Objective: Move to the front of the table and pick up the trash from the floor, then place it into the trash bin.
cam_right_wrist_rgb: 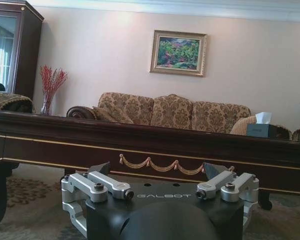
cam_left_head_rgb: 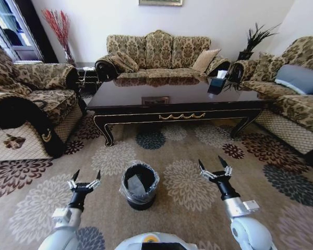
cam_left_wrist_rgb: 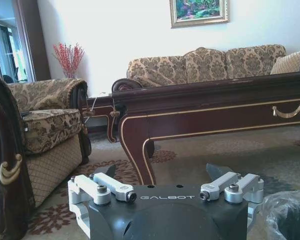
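The glossy dark table (cam_left_head_rgb: pixel 172 94) stands ahead of me on the patterned floor (cam_left_head_rgb: pixel 188 182). The black trash bin (cam_left_head_rgb: pixel 123 183), lined with a clear bag, sits on the carpet between my two arms. A pale crumpled piece of trash (cam_left_head_rgb: pixel 135 185) lies inside it. My left gripper (cam_left_head_rgb: pixel 87 174) hangs open just left of the bin, with nothing between its fingers. My right gripper (cam_left_head_rgb: pixel 209 162) is open to the bin's right, also holding nothing. In the left wrist view the left gripper (cam_left_wrist_rgb: pixel 162 172) faces the table (cam_left_wrist_rgb: pixel 215 107) with the bin's liner (cam_left_wrist_rgb: pixel 290 215) beside it. In the right wrist view the right gripper (cam_right_wrist_rgb: pixel 157 170) faces the table's front rail (cam_right_wrist_rgb: pixel 140 145).
Patterned sofas ring the table: an armchair (cam_left_head_rgb: pixel 31 104) at left, a long sofa (cam_left_head_rgb: pixel 156 52) behind, another sofa (cam_left_head_rgb: pixel 297 99) at right. A tissue box (cam_left_head_rgb: pixel 217 80) sits on the tabletop. Open carpet lies between me and the table.
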You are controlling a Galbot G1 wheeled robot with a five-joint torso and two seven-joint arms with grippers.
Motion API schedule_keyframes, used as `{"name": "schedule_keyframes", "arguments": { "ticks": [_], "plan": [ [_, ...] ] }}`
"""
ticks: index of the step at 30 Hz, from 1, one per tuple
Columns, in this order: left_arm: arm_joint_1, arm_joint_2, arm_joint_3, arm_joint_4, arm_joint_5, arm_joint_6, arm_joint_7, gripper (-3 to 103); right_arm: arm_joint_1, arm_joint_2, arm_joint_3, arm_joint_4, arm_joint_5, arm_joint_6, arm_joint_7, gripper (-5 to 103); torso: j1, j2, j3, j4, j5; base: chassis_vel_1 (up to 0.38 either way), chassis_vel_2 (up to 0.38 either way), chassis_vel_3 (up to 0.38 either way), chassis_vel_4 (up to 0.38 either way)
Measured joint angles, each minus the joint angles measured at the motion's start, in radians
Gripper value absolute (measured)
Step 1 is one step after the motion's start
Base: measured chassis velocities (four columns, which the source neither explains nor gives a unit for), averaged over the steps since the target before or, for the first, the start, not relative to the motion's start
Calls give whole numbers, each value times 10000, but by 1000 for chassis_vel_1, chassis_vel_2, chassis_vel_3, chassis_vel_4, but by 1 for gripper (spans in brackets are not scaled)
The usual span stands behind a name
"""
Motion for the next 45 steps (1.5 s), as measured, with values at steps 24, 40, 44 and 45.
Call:
{"name": "schedule_keyframes", "arguments": {
  "ticks": [24,40,44,45],
  "plan": [
    [502,-301,316,-512,99,-577,196,100,-24,-94,15,-296,96,-131,-72,100,0,-1,1,-1,0,0,0,0,0],
    [489,-295,325,-513,97,-577,181,100,-18,-100,16,-273,107,-148,-58,100,0,-1,1,0,0,0,0,0,0],
    [488,-293,325,-512,95,-577,179,100,-19,-99,16,-271,110,-151,-55,100,0,-1,1,0,0,0,0,0,0],
    [487,-292,325,-513,95,-576,178,100,-18,-100,16,-270,111,-152,-54,100,0,-1,1,0,0,0,0,0,0]
  ]
}}
